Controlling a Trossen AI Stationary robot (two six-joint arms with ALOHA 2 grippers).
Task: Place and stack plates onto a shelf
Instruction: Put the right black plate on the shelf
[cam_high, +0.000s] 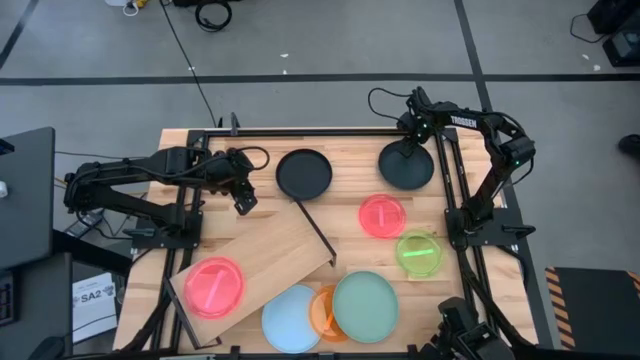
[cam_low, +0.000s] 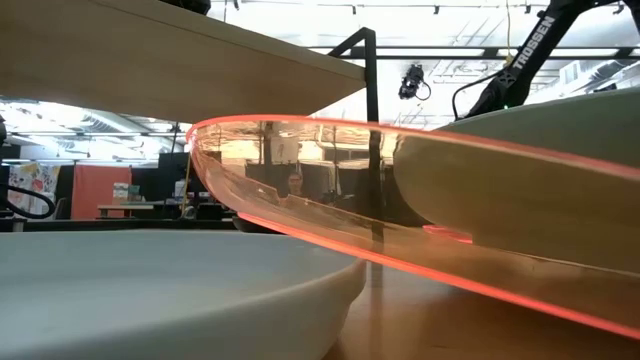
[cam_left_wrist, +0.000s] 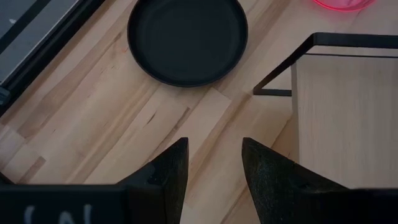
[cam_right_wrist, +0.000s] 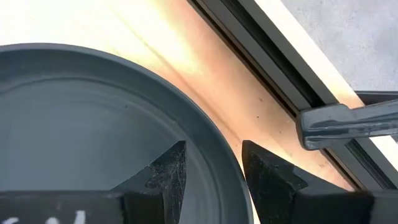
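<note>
Two black plates lie on the table at the far side, one in the middle (cam_high: 303, 173) and one farther right (cam_high: 405, 167). My right gripper (cam_high: 409, 150) is open, low over the right black plate; one finger (cam_right_wrist: 168, 174) stands inside its far rim (cam_right_wrist: 233, 165) and one (cam_right_wrist: 267, 177) outside. My left gripper (cam_high: 243, 199) is open and empty over bare table (cam_left_wrist: 124, 124), near the middle black plate (cam_left_wrist: 186, 38) and the shelf's framed end (cam_left_wrist: 336, 106). The shelf (cam_high: 262, 258) lies slantwise with a pink plate (cam_high: 213, 286) on it.
A second pink plate (cam_high: 382, 216) and a neon-green plate (cam_high: 418, 253) lie at the right. At the near edge the light-blue plate (cam_high: 290, 318), orange plate (cam_high: 322, 312) and mint-green plate (cam_high: 366, 306) overlap. The shelf's black frame bar (cam_high: 315, 228) juts out mid-table.
</note>
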